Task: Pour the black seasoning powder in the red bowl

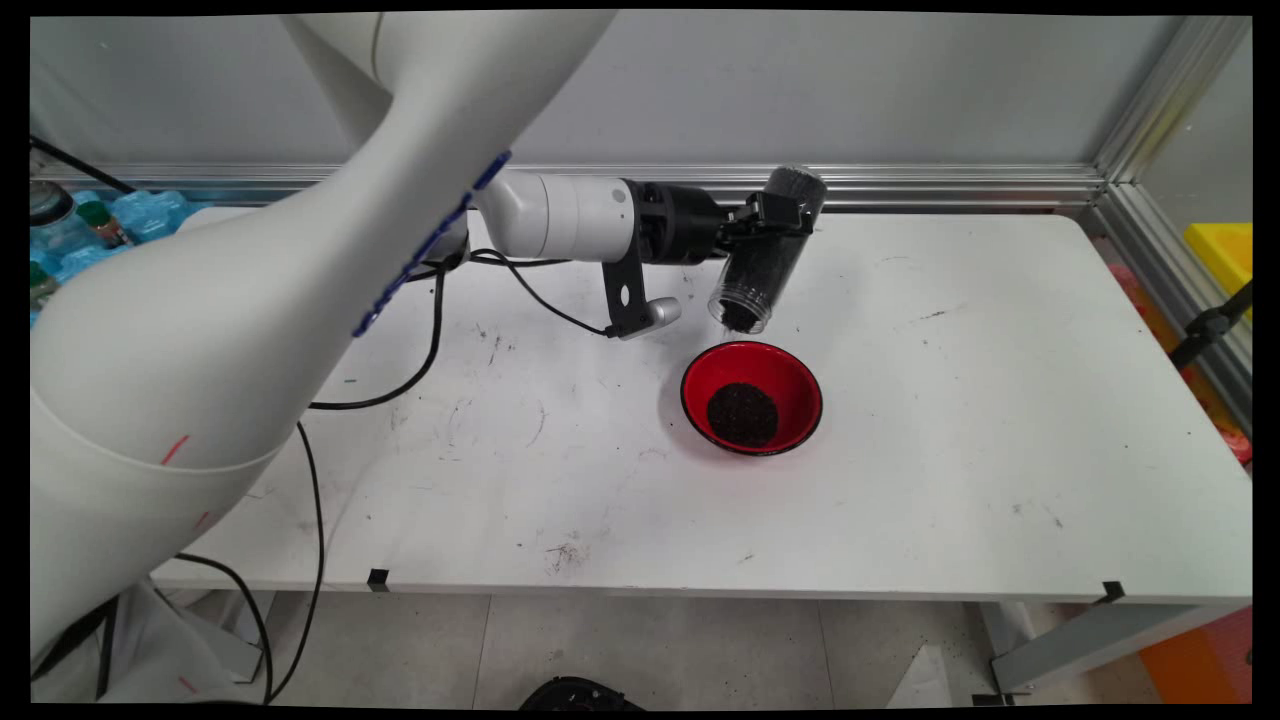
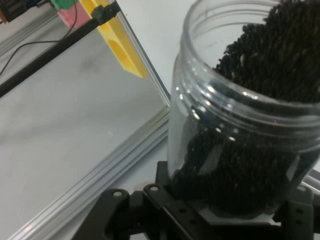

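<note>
My gripper (image 1: pixel 775 215) is shut on a clear plastic jar (image 1: pixel 768 250) filled with small black grains. The jar is tipped with its open mouth pointing down and toward the near side, above the far rim of a red bowl (image 1: pixel 790 385). A round heap of the same black grains (image 1: pixel 742 414) lies in the bowl's bottom. In the hand view the jar (image 2: pixel 240 130) fills the right half, mouth at the top with grains up to the neck, and the black linkage clamps its base at the bottom edge.
The bowl stands near the middle of the white table (image 1: pixel 950 400). Black cables (image 1: pixel 430 340) trail across the table's left part. An aluminium rail (image 1: pixel 950 180) runs along the back wall. A yellow box (image 1: pixel 1225 250) sits beyond the right edge.
</note>
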`<state>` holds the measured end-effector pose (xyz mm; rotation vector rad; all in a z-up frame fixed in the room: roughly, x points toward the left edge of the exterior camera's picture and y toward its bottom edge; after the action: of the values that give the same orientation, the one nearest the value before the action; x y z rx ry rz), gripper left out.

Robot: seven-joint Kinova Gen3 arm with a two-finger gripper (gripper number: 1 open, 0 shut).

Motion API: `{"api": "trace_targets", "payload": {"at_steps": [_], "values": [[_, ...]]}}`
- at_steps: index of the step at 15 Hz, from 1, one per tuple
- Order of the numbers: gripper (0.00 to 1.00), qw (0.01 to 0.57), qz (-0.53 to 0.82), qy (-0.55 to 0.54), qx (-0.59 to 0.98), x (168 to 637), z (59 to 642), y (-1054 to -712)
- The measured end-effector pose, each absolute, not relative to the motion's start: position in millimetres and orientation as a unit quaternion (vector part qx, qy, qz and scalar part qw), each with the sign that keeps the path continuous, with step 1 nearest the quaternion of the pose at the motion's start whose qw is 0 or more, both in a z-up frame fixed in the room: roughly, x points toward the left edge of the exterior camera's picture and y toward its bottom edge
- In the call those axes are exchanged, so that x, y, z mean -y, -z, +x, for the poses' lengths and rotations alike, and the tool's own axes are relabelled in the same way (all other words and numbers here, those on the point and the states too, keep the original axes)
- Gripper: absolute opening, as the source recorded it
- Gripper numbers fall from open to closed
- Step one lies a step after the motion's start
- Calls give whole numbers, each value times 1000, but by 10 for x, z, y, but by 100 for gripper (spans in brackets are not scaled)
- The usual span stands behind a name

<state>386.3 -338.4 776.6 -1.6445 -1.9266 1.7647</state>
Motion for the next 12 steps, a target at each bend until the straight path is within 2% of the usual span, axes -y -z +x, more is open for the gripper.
{"api": "trace_targets", "payload": {"at_steps": [12], "values": [[0, 10, -548, -580, 603, 3371, 3828, -7785]]}}
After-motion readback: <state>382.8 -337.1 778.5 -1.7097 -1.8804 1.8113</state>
